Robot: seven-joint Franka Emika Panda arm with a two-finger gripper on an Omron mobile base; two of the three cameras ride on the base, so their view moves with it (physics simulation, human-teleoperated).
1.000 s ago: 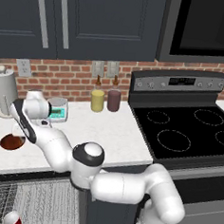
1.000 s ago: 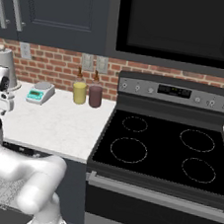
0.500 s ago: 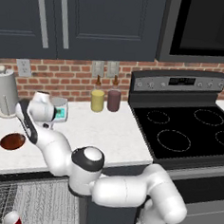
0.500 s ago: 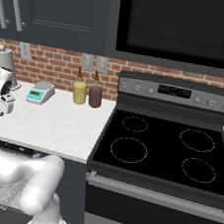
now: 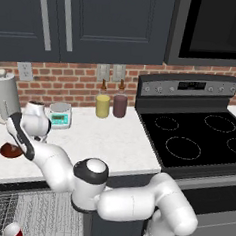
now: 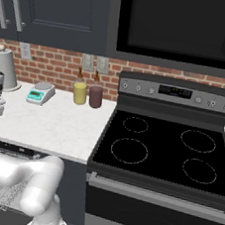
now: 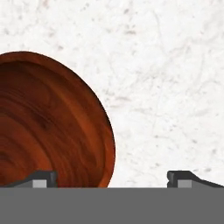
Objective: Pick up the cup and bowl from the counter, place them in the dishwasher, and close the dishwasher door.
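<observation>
Tool [image 7: 111,178] of the white arm, seen from the hand camera: its two dark finger tips stand wide apart with nothing between them, poised over the white marble-look bench [image 7: 166,87]. One tip lies over the inside of the shallow round reddish-brown wooden bowl [image 7: 48,127]; the other lies over bare bench. The bowl's rim edge falls between the two tips, nearer the first; whether a tip touches the bowl cannot be told.

Nearest the onlooker, in the left base view, the grey wire rack of the open dishwasher [image 5: 27,213] lies below the bench edge, and the small red plastic cup with a white rim [image 5: 12,230] sits in that rack at the bottom of the picture. Above it, the bowl [image 5: 9,150] rests on the bench [image 5: 113,139] near its left end, partly hidden by the arm's hand. Beyond the bowl stands a small white kitchen scale with a green display [image 5: 60,115], and to its left an upright white paper-towel roll on a holder [image 5: 5,97]. Farther along, against the red brick wall, a yellow bottle [image 5: 102,105] and a purple bottle [image 5: 120,104] stand just beside each other. To the right sits the black stove top [image 5: 198,141].
</observation>
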